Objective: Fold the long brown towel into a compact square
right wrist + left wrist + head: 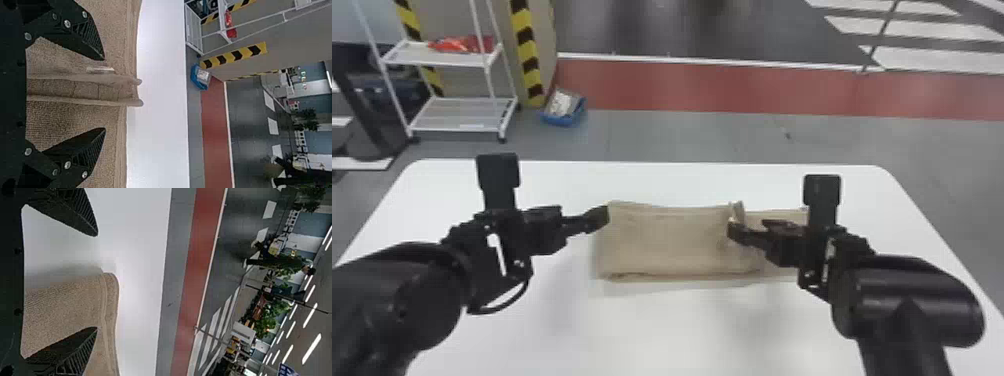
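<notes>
In the head view, you are working above a white table (652,182), where the brown towel (667,240) is lying as a partly folded strip near the middle. Your left gripper (598,217) is hovering at its left end, and your right gripper (751,228) is poising itself over the right part, where a raised edge (738,210) is standing up from a lower, single-looking stretch (777,270). A white rack (457,114) and a blue bin (560,120) are standing on the floor beyond.

In the left wrist view, your left gripper is gaping wide and gripping nothing, one finger (80,217) standing over bare tabletop, the other (78,350) over cloth. If you are closing it at this height, it is probably pinching air or only the top layer, leaving the lower layers sliding out of line; pressing too low is risking a rucked end.

In the right wrist view, your right gripper is also spreading wide, holding nothing, with two upright cloth edges running between its fingers and seeming to stand clear of both. Closing off-centre is likely to be catching just one edge, opening the fold unevenly; sweeping sideways is threatening to knock both flat or drag the stack askew. Lifting with one side unsecured is risking a twisted strip, and so a lopsided square.
</notes>
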